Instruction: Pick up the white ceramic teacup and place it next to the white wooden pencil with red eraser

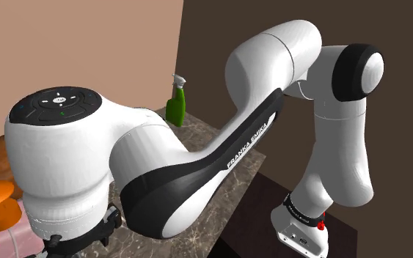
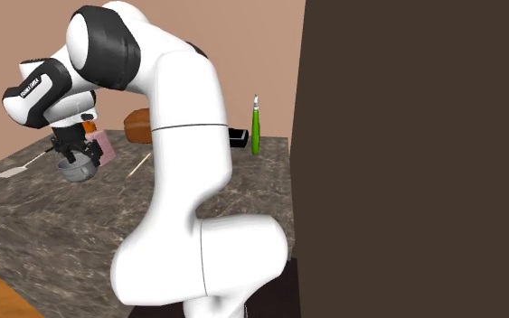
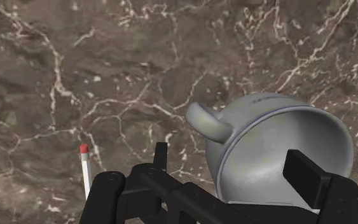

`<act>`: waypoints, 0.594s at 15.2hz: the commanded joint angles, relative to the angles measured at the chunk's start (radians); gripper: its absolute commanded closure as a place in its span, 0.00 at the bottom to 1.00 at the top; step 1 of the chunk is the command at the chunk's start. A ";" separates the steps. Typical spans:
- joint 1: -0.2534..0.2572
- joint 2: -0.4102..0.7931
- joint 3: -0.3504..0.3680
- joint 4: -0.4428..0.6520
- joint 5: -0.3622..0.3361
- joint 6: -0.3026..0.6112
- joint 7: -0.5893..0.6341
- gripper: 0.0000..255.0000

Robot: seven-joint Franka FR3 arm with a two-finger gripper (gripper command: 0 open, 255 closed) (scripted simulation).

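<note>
the jaws were closed on the teacup (image 3: 279, 146), a pale grey-white cup. one black finger (image 3: 306, 179) lay across its open mouth, and the exact contact on the rim was hidden by the hand. in the second exterior view the cup hung under the hand at about nine o'clock in the picture, clear of the counter (image 2: 80, 235), with its rounded base lowest.

in the wrist view the cup was tilted. its axis from base to mouth ran up toward the camera, so the hollow inside showed. its handle (image 3: 209, 122) stuck out sideways toward the side where the pencil (image 3: 84, 170) lay. the pencil was white and lay flat on the dark, veined marble just beside the jaws. its long axis ran away from the hand, and the red eraser (image 3: 83, 148) was at the far end. the cup and the pencil were apart.

in the second exterior view a small pink object (image 2: 99, 144) sat at about one o'clock from the cup, and a pale flat utensil (image 2: 17, 167) lay at nine o'clock from it. a brown block (image 2: 136, 126) stood farther back, near the tan wall (image 2: 243, 45). a green spray bottle (image 2: 255, 126) stood upright at three o'clock from the block, with a small black item (image 2: 237, 137) at its foot. a dark brown panel (image 2: 415, 135) took up that view's three o'clock side. the white arm (image 2: 180, 135) arched over the counter.
</note>
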 commanded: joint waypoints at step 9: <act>-0.020 -0.045 0.028 0.024 0.040 -0.060 -0.024 0.00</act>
